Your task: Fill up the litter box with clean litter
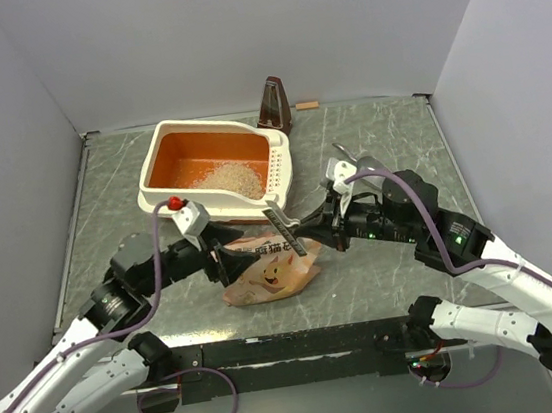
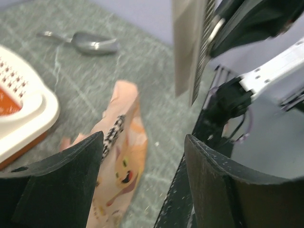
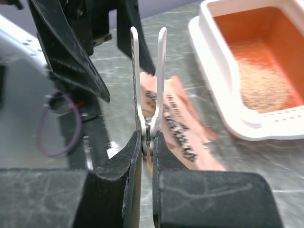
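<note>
The litter box (image 1: 231,205) is set on the bench (image 1: 112,186) beyond both grippers, on the far side from the arm bases and a little left of centre. Its long axis runs roughly left to right, with the slotted rim at its right end. A loose heap of clean litter (image 1: 227,177) is seen inside, towards the near right part of the orange floor. Much of the floor around it is left bare.

A crinkled tan bag (image 1: 269,273) is stood upright on the bench just in front of the box's near wall, between the two grippers. The left gripper (image 1: 220,262) is held released, its jaws spread wide with nothing between them, at the bag's left end. It is the nearer of the two to the box. The right gripper (image 1: 309,231) is clenched on a long white bag clip (image 1: 284,228), which is carried upright above the bag's right side.

A metal scoop (image 1: 343,150) is left on the bench, right of the box and apart from it.

More litter would probably have to be tipped over the near wall. For that the bag would be best taken by the free left gripper, while the clip is set aside.
</note>
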Robot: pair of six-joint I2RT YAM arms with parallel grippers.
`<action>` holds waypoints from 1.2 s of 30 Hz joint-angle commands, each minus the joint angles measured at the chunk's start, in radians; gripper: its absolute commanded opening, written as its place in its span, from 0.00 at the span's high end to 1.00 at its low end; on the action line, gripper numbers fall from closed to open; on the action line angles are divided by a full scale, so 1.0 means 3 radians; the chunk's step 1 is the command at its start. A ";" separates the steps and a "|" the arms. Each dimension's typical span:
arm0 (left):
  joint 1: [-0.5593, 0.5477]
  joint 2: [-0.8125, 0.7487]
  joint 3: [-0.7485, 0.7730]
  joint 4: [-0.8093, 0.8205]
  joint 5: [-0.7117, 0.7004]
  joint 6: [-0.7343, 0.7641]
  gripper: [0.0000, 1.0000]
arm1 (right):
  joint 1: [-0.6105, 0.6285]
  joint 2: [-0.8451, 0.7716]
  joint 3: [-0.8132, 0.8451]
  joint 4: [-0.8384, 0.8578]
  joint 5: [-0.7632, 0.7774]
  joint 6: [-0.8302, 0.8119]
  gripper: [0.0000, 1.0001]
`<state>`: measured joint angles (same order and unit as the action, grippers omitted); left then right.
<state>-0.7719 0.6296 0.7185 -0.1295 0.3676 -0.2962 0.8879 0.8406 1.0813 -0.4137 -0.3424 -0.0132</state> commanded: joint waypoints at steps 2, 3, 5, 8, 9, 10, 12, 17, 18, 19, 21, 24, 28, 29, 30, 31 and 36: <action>-0.0004 0.0238 -0.0007 -0.0187 -0.0259 0.0398 0.30 | -0.0137 -0.0071 -0.0086 0.0254 0.0073 -0.0467 1.00; -0.0009 0.0324 0.0003 -0.0207 -0.0254 0.0435 0.31 | -0.0162 -0.0087 -0.0122 0.0310 0.0052 -0.0518 1.00; -0.0004 0.0406 0.0034 -0.0299 -0.0294 0.0542 0.32 | -0.0234 -0.0153 -0.0250 0.0484 -0.0101 -0.0615 1.00; -0.0009 0.0570 0.0075 -0.0442 -0.0366 0.0726 0.32 | -0.0301 -0.0215 -0.0378 0.0642 -0.0219 -0.0621 1.00; -0.0009 0.0601 0.0090 -0.0488 -0.0371 0.0767 0.32 | -0.0356 -0.0215 -0.0398 0.0663 -0.0234 -0.0606 1.00; -0.0004 0.0626 0.0095 -0.0514 -0.0381 0.0813 0.32 | -0.0387 -0.0204 -0.0403 0.0663 -0.0260 -0.0590 1.00; -0.0009 0.0683 0.0085 -0.0591 -0.0376 0.0951 0.32 | -0.0459 -0.0179 -0.0414 0.0673 -0.0336 -0.0529 1.00; -0.0009 0.0775 0.0039 -0.0632 -0.0464 0.1232 0.30 | -0.0515 -0.0194 -0.0454 0.0714 -0.0485 -0.0457 1.00; -0.0004 0.0785 0.0034 -0.0637 -0.0443 0.1253 0.30 | -0.0521 -0.0194 -0.0460 0.0704 -0.0510 -0.0452 1.00; -0.0004 0.0800 0.0029 -0.0637 -0.0407 0.1274 0.30 | -0.0521 -0.0194 -0.0475 0.0699 -0.0526 -0.0452 1.00; -0.0009 0.0826 -0.0038 -0.0612 -0.0311 0.1304 0.30 | -0.0531 -0.0184 -0.0485 0.0694 -0.0521 -0.0447 1.00; -0.0009 0.0908 -0.0099 -0.0611 -0.0147 0.1360 0.33 | -0.0572 -0.0148 -0.0511 0.0704 -0.0571 -0.0447 1.00; -0.0004 0.1010 -0.0130 -0.0586 -0.0213 0.1401 0.44 | -0.0669 -0.0113 -0.0577 0.0842 -0.0714 -0.0396 1.00; -0.0004 0.1046 -0.0140 -0.0591 -0.0223 0.1417 0.48 | -0.0719 -0.0087 -0.0572 0.0847 -0.0760 -0.0376 1.00; 0.0001 0.1056 -0.0140 -0.0591 -0.0223 0.1432 0.55 | -0.0750 -0.0061 -0.0562 0.0847 -0.0801 -0.0370 1.00; 0.0001 0.1066 -0.0145 -0.0581 -0.0233 0.1437 0.59 | -0.0781 0.0010 -0.0552 0.0852 -0.0893 -0.0365 1.00; -0.0004 0.1041 -0.0191 -0.0555 -0.0320 0.1448 0.84 | -0.1016 0.0286 -0.0506 0.0842 -0.1230 -0.0477 1.00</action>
<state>-0.7719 0.9512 0.6727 -0.3222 0.2787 0.1177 0.6323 0.8707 0.9131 -0.2173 -0.5938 -0.1326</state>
